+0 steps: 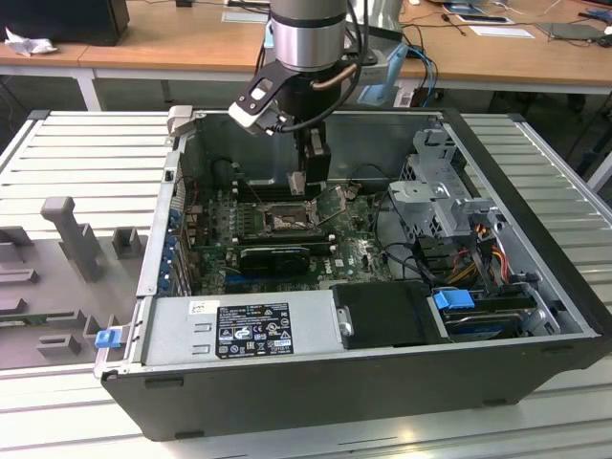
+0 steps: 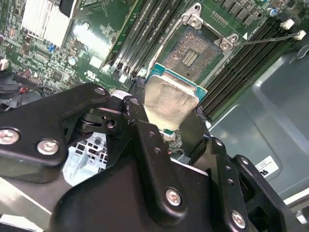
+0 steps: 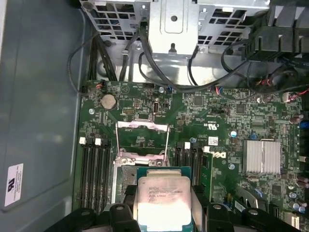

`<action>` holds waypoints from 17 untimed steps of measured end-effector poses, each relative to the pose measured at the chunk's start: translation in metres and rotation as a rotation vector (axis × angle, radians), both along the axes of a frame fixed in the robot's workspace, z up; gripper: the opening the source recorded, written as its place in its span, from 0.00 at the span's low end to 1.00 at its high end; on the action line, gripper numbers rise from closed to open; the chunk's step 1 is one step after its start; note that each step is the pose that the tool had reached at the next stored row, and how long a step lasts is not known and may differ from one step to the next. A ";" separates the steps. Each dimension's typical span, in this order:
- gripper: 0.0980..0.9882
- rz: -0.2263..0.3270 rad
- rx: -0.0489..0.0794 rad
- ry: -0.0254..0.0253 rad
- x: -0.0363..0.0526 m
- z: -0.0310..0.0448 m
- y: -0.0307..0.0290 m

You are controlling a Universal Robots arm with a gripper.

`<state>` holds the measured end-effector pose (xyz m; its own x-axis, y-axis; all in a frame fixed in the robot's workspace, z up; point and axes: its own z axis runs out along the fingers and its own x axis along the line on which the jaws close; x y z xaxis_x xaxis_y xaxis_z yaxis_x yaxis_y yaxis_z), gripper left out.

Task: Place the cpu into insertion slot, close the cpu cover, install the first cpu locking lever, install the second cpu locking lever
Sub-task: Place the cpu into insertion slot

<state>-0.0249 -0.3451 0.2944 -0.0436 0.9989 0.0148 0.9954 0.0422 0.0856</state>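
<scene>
Exterior view, gripper [image 1: 299, 184]: lowered inside the open computer case [image 1: 335, 392], above the insertion slot [image 1: 287, 219].
Exterior view, cpu cover [image 1: 335, 202]: tilted up on the slot's edge toward the exterior view's right.
Second wrist view, cpu [image 2: 170, 103]: pinched by its edges between the two black fingers [image 2: 145, 137], silvery top showing.
Second wrist view, insertion slot [image 2: 192, 52]: uncovered, contact field bare, just beyond the cpu; memory slots [image 2: 137, 43] on both sides.
First wrist view, cpu [image 3: 161, 198]: in the grip, clear of the circuit board [image 3: 203, 116], not seated.
First wrist view, cpu cover [image 3: 143, 126]: raised, beyond the cpu toward the drive cage [image 3: 174, 19].
</scene>
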 end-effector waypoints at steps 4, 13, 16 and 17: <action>0.48 -0.003 -0.004 -0.0011 -0.0019 -0.0115 0.0018; 0.48 -0.002 -0.005 -0.0010 -0.0135 -0.0383 0.0084; 0.48 -0.024 -0.004 -0.0010 -0.0151 -0.0401 0.0087; 0.48 -0.031 -0.004 -0.0010 -0.0158 -0.0411 0.0090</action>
<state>-0.0407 -0.3361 0.2533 -0.0132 0.9999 0.0104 0.9962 0.0122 0.0864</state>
